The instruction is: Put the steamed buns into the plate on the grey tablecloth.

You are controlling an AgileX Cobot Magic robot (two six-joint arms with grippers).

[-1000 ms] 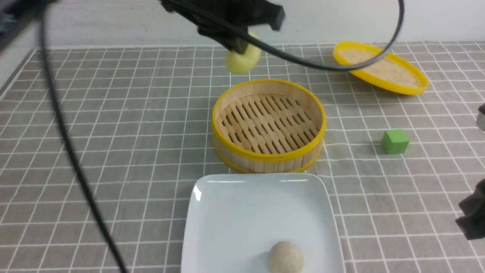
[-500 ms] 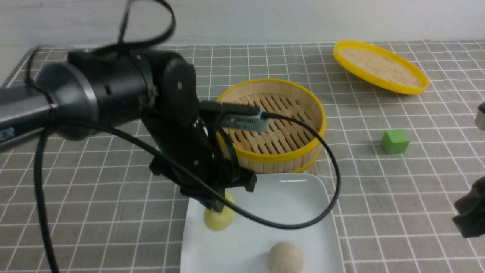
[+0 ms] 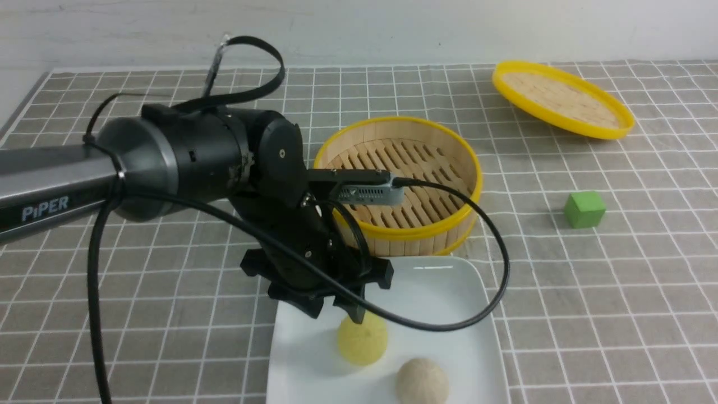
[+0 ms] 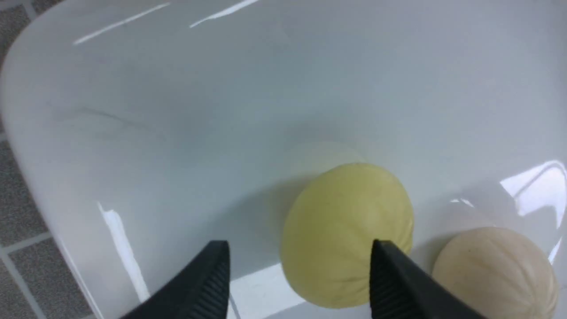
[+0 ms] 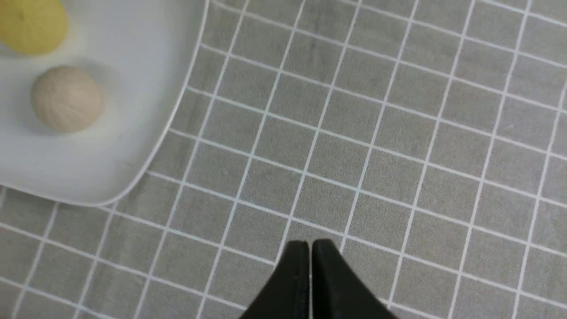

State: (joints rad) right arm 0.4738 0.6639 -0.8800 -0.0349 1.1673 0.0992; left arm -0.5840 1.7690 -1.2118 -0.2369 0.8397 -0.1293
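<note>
Left gripper [image 4: 299, 248] is hovering over the glossy white square plate [image 3: 443, 292], jaws spread, gripping nothing. Pale yellow round steamed bun [image 3: 362, 339] is sitting on the plate right under it; off-white beige steamed bun [image 3: 422, 380] is lying just beside, nearer and rightward. Plate is resting on the grey white-gridded tablecloth [image 3: 561, 314], near side of the yellow-rimmed bamboo steamer basket [image 3: 398, 179]. Right gripper [image 5: 310, 244] is hanging over cloth, jaws pressed together, empty.

The left arm [image 3: 168, 163] stretches in from the left, the left gripper [image 3: 335, 311] angled down with jaws apart. The right gripper [image 5: 310, 250] has its jaws pressed together.
</note>
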